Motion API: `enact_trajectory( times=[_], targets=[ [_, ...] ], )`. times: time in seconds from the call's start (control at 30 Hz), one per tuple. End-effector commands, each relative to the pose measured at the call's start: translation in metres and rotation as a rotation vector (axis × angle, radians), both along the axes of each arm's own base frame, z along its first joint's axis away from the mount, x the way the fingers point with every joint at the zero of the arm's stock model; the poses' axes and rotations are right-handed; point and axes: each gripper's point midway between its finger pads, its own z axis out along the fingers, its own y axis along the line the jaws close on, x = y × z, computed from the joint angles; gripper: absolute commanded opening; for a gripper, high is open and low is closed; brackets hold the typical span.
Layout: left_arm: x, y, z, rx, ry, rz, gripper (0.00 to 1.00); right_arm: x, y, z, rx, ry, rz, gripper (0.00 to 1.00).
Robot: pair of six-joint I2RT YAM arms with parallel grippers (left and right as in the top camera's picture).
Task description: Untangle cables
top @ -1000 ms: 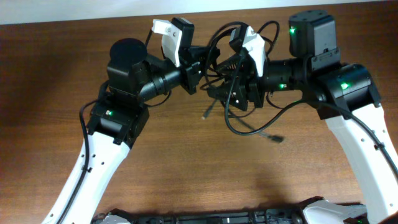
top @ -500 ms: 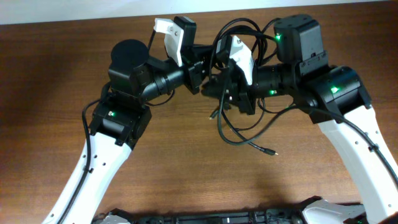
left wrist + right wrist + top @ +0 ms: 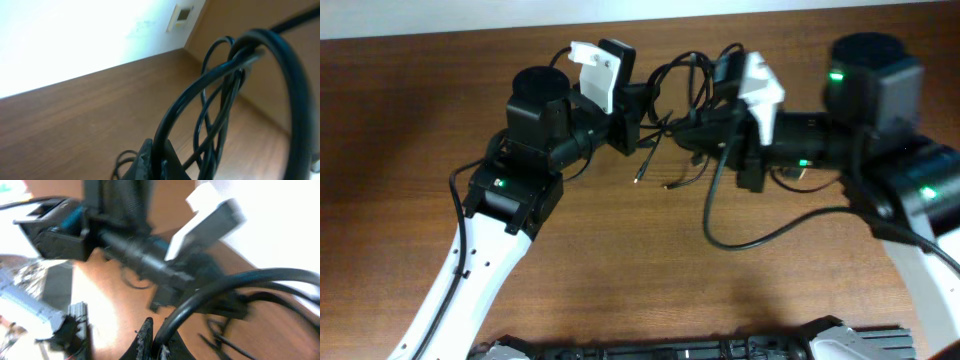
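Cables [image 3: 682, 125] looped in a tangle over table [image 3: 620, 265], left jaws pinching one strand, right jaws pinching another

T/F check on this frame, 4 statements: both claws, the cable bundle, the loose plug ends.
1. The left claw is shut on the thin black looped cables. True.
2. The right claw is open and clear of the cables. False: it grips them too; the right wrist view shows a cord running straight out of it.
3. The cables are already separated into single cords. False: they loop together in one bundle between the two claws.
4. The small plug ends below the bundle hang free, gripped by neither claw. True.
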Motion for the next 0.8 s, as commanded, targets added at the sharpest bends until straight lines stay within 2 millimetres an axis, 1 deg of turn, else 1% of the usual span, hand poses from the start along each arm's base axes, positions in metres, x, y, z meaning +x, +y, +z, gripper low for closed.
enact_trajectory(
  times=[0.0, 0.03, 0.07, 0.1, 0.13, 0.2, 0.23, 0.3, 0.37, 0.43, 0.53, 0.6, 0.7, 0.77],
  targets=[
    [-0.001, 0.004, 0.003, 0.109, -0.123, -0.03, 0.0, 0.019, -0.039, 0.016, 0.046, 0.064, -0.239, 0.05],
    [0.0, 0.004, 0.004, 0.108, -0.127, -0.03, 0.0, 0.028, -0.052, 0.013, 0.059, 0.115, -0.321, 0.09],
    [-0.001, 0.003, 0.005, 0.113, -0.14, -0.036, 0.0, 0.033, -0.061, 0.01, 0.071, 0.16, -0.37, 0.18],
    [0.0, 0.003, 0.006, 0.123, -0.158, -0.042, 0.0, 0.035, -0.066, 0.007, 0.075, 0.184, -0.39, 0.35],
    [0.0, 0.003, 0.006, 0.127, -0.168, -0.044, 0.0, 0.036, -0.068, 0.005, 0.074, 0.2, -0.398, 0.55],
    [0.0, 0.003, 0.01, 0.121, -0.181, -0.043, 0.0, 0.035, -0.068, 0.002, 0.069, 0.214, -0.398, 0.78],
    [0.001, 0.003, 0.012, 0.117, -0.189, -0.042, 0.0, 0.033, -0.067, 0.001, 0.069, 0.223, -0.392, 0.84],
    [0.002, 0.001, 0.019, 0.103, -0.22, -0.042, 0.0, 0.031, -0.066, -0.001, 0.068, 0.239, -0.381, 0.9],
    [-0.004, -0.008, 0.033, 0.059, -0.267, -0.105, 0.0, 0.025, -0.056, 0.0, 0.08, 0.25, -0.317, 0.9],
    [-0.017, -0.018, 0.05, 0.004, -0.33, -0.198, 0.0, 0.024, -0.048, -0.005, 0.04, 0.207, -0.268, 0.9],
    [-0.028, -0.026, 0.065, -0.044, -0.382, -0.272, 0.0, 0.021, -0.032, -0.011, 0.0, 0.16, -0.188, 0.89],
    [-0.037, -0.03, 0.074, -0.094, -0.383, -0.32, 0.0, 0.019, -0.02, -0.016, -0.024, 0.14, -0.133, 0.87],
    [-0.047, -0.035, 0.08, -0.115, -0.414, -0.382, 0.0, 0.02, -0.011, -0.023, -0.039, 0.143, -0.101, 0.84],
    [-0.048, -0.035, 0.08, -0.115, -0.414, -0.382, 0.0, 0.021, -0.009, -0.025, -0.041, 0.153, -0.094, 0.81]
  ],
)
